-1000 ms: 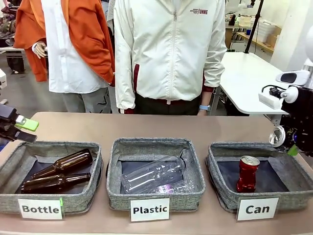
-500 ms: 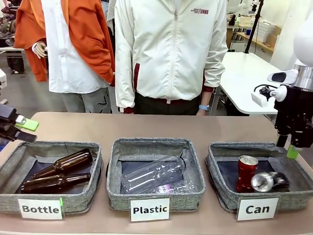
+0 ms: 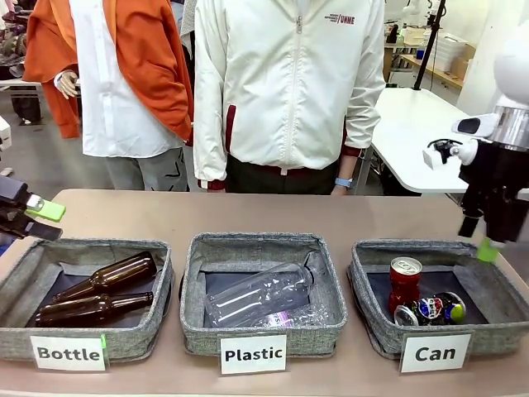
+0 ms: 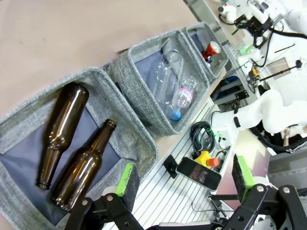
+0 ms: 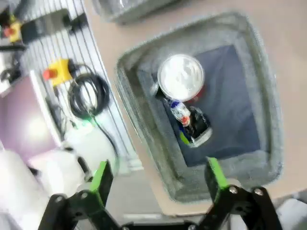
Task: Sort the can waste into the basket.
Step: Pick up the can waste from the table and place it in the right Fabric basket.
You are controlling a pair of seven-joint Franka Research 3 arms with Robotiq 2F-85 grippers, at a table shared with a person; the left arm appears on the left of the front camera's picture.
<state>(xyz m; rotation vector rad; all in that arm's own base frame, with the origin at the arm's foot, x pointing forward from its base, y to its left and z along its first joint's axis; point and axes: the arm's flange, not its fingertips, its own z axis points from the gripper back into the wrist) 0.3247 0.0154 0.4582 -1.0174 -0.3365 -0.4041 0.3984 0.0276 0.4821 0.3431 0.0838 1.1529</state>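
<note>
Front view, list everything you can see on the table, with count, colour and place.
Baskets: three, grey, in a row: Bottle basket left, Plastic basket middle, Can basket right.
Glass bottles: two, brown, lying in the Bottle basket.
Plastic bottles: clear, lying in the Plastic basket; count unclear.
Red can: one, upright in the Can basket.
Crushed can: one, dark blue, lying beside the red can.
Person: one, white jacket, far side.
Left end effector: open, over the Bottle basket.
Right end effector: open, above the Can basket.

Bright, even indoor light with soft shadows; the right wrist view is motion-blurred, others sharp.
</note>
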